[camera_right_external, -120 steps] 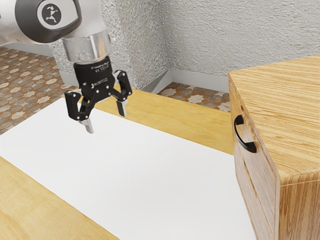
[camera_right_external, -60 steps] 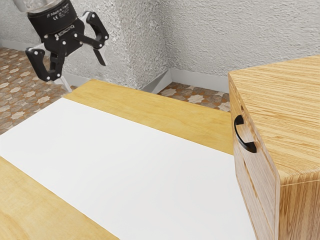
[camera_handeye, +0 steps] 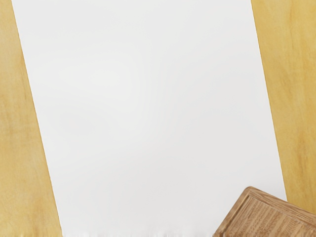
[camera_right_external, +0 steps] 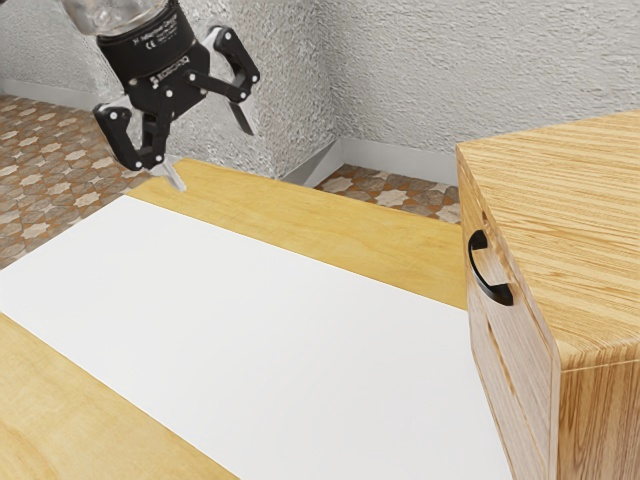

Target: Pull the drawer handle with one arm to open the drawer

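End effector (camera_right_external: pixel 208 150) has drifted right, toward the drawer (camera_right_external: pixel 518 320).
Jaws spread wide, holding nothing (raised for approach, I judge); the black handle (camera_right_external: pixel 488 268) waits on the drawer front, far right of the desk (camera_right_external: pixel 330 230).

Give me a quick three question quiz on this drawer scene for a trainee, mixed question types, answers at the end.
1. True or false: the black two-finger gripper is shut on the black curved drawer handle of the light wooden cabinet.
2. Where does the gripper hang? A) in the air at the exterior view's upper left, far from the handle; B) on top of the cabinet; C) pressed against the cabinet's front.
3. Fill in: a flat ___ rectangular sheet covers the middle of the wooden table.
Key: 1 false, its fingers are open and hold nothing; 2 A; 3 white.
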Controlling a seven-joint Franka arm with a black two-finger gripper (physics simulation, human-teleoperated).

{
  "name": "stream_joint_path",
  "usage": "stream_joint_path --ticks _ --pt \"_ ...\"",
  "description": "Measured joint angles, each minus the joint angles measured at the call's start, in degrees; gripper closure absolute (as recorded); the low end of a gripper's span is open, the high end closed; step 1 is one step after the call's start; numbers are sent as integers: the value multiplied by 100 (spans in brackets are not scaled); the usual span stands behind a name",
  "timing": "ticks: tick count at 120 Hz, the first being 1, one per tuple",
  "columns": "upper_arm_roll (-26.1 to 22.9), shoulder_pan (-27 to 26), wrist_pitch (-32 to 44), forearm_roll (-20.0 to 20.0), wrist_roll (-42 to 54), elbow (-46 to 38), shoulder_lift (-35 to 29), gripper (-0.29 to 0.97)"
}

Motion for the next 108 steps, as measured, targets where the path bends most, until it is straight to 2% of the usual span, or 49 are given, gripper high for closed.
stream_joint_path --ticks 6,12,16,22,28,30,39,42,46,51,58,88,108 --pt "3 -405 248 6 84 -292 -37 0" --pt "562 -1419 529 20 162 -655 -210 1" --pt "1224 -2269 745 25 210 -1008 -478 1" --pt "2102 -3155 1023 35 278 -1310 -768 1" --pt "3067 -4272 1302 46 351 -1549 -1044 2" --pt "3451 -4729 1403 49 378 -1624 -1160 2" --pt "5588 -7492 1788 289 482 -1747 -1837 3" --pt "6037 -8107 1888 398 497 -1762 -2004 3" --pt "6387 -8596 2002 515 515 -1774 -2136 3" --pt "6610 -8907 2112 624 535 -1781 -2218 3" --pt "6737 -9083 2233 738 559 -1805 -2265 4" --pt "6803 -9483 2779 1336 721 -1999 -2162 10" --pt "6980 -10198 3214 1902 867 -2089 -2474 13"
